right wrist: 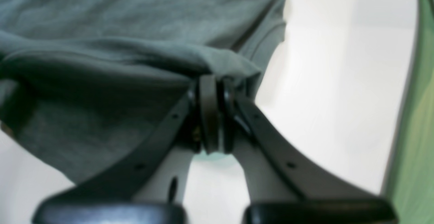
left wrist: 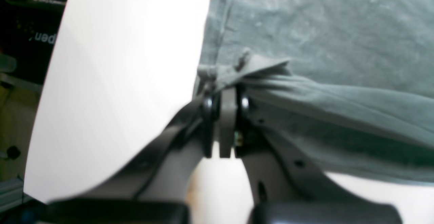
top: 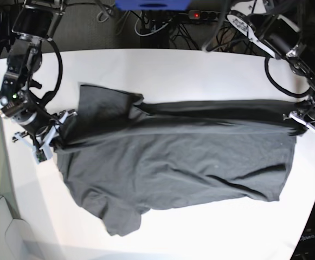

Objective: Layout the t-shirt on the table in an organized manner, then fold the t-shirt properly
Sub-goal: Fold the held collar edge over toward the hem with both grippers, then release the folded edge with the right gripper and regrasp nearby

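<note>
While cables (top: pixel 162 21) crowd beyond table (top: pixel 200 238), t-shirt (top: pixel 179 162) spread alone

Bright, even light washes out the white table (top: pixel 162 67); both wrist views are soft and blurred (especially near the lens), the base view's edges curving.

T-shirt (top: pixel 190 157): soft wrinkled matt cloth. Table (top: pixel 173 70): smooth matt white.

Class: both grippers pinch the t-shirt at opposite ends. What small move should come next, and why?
Probably lower both ends onto the table: the left gripper and right gripper hold the t-shirt stretched, yet a lifted fold remains.
</note>
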`<state>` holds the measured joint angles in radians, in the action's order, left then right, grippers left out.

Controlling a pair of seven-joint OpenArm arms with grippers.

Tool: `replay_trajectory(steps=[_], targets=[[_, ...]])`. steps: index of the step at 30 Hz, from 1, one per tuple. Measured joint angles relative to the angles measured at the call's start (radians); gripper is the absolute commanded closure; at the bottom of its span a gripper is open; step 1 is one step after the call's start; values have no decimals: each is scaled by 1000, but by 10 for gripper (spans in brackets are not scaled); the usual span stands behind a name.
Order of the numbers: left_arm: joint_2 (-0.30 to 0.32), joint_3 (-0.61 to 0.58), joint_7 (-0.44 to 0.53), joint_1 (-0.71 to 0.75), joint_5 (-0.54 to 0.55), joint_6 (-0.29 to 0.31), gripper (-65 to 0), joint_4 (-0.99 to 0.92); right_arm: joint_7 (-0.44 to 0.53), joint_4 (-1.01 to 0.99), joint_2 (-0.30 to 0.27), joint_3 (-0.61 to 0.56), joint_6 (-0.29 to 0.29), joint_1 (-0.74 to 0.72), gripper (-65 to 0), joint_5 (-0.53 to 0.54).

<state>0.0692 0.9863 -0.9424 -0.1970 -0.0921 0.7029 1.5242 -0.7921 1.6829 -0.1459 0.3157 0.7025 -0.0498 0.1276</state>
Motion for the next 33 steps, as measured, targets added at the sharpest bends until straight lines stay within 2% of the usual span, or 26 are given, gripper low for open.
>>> replay_trajectory(steps=[6,11,19,33], targets=[[0,6,0,5,0,0,-5,2,3,0,0,0,0,-38,0,4],[25,2,0,16,0,0,-5,0,10,-28,0,-59,0,-41,0,5],[25,1,0,16,0,-2,-5,0,1,-107,2,-56,0,-74,0,0],[25,1,0,17,0,-2,-9,0,3,-111,2,-57,0,-106,0,0]])
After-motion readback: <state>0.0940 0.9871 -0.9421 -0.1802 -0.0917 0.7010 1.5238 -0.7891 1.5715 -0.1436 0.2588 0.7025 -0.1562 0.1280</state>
